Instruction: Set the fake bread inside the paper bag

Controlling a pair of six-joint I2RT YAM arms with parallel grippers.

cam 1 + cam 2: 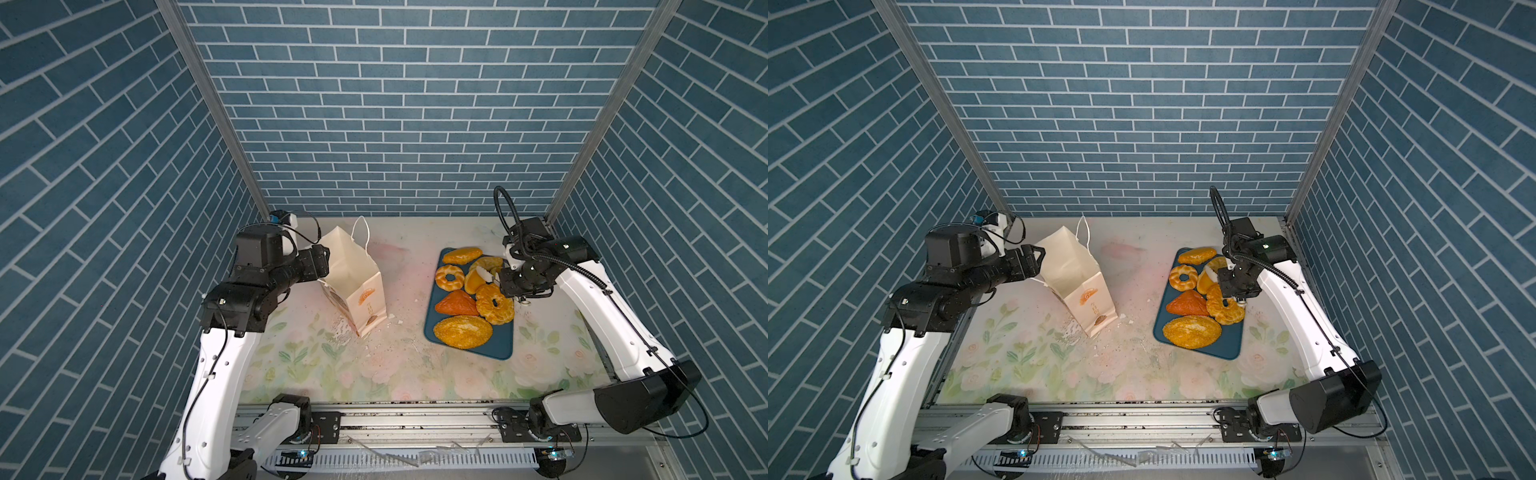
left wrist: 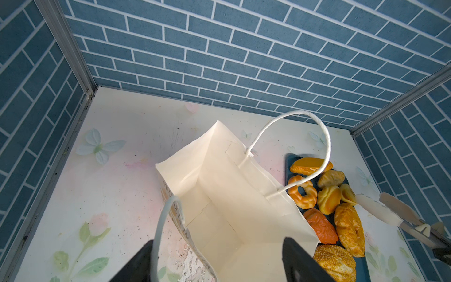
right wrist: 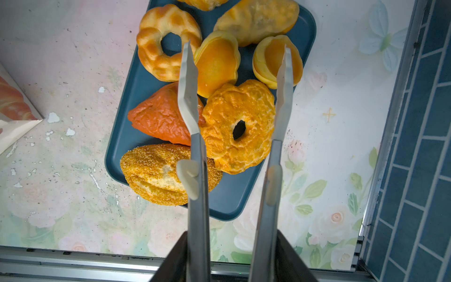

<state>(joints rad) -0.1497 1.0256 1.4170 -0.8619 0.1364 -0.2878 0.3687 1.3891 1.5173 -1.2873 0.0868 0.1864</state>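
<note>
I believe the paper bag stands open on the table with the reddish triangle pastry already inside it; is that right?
Not quite. The paper bag does stand open on the table, but the left wrist view shows its inside empty. The reddish triangle pastry lies on the blue tray among the other breads, as the right wrist view shows.

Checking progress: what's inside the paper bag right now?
Inside the paper bag only bare cream walls and floor show, with nothing lying in it. One end runs off the left wrist view, so that part is unseen.
</note>
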